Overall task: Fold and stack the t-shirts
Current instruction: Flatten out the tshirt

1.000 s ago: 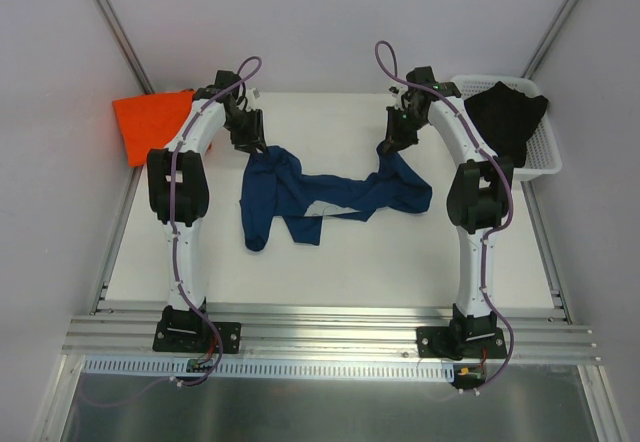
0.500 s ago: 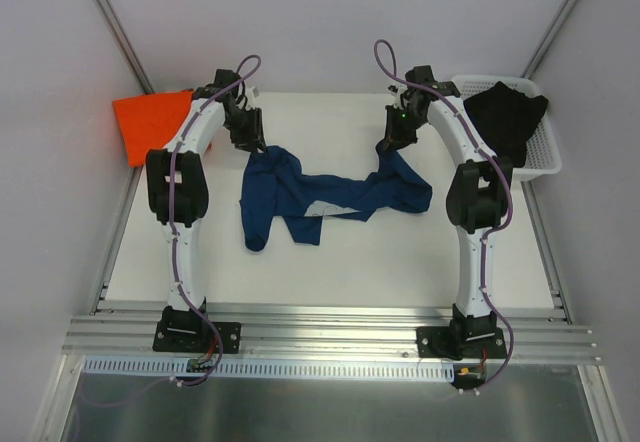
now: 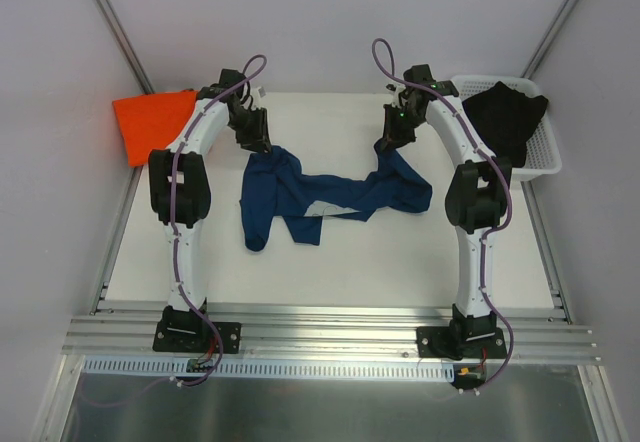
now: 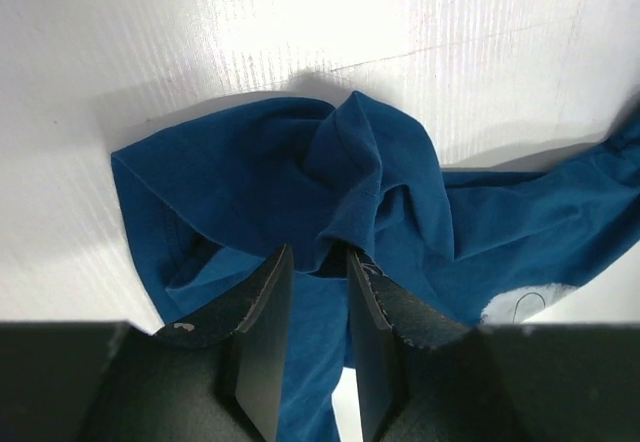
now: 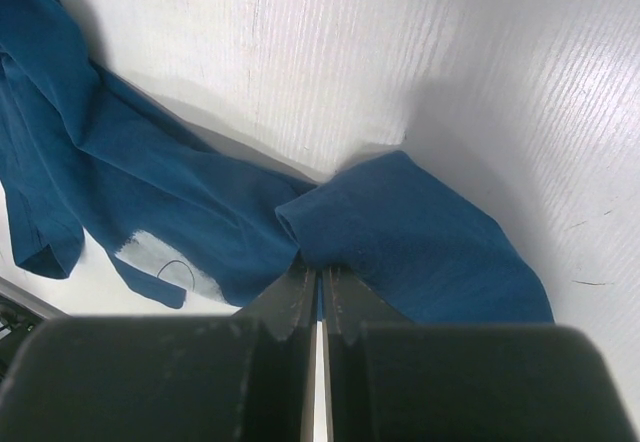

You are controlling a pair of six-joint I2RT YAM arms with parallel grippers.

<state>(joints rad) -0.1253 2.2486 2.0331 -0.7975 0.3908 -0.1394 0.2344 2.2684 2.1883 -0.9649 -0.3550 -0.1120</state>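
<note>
**One gripper clamped, one closing on one navy shirt**

Got the navy blue t-shirt (image 3: 320, 194) sprawled in a crumpled band across the far middle of the white table (image 3: 330, 262), running left to right. Bunched and twisted all along, with one lobe drooping toward the near side at the left end. Can just spot a bit of the pale print (image 3: 322, 209) peeking out of the folds near the middle, mostly buried.

Left end first: between the left gripper's closing fingers right at the far-left corner of the cloth. From the left wrist view, fingers (image 4: 262, 332) squeezed down to a narrow gap, with a bunched ridge of blue fabric between them.

Right end: grabbed by the right gripper (image 3: 387, 145) at the far-right corner. On the right wrist view, fingers (image 5: 290, 307) pressed nearly together, with only a thin sliver of blue edge showing in the slit. Flat flap of shirt spread on the table just beyond the tips.

Then over at the far-left corner, parked by itself: the orange t-shirt (image 3: 150, 122), hanging partly past the table edge, well apart from the navy one. Can't tell whether folded or just heaped.

Also at the far right, a white basket (image 3: 545, 167) with some black cloth (image 3: 505, 117) draped over its rim.
</note>
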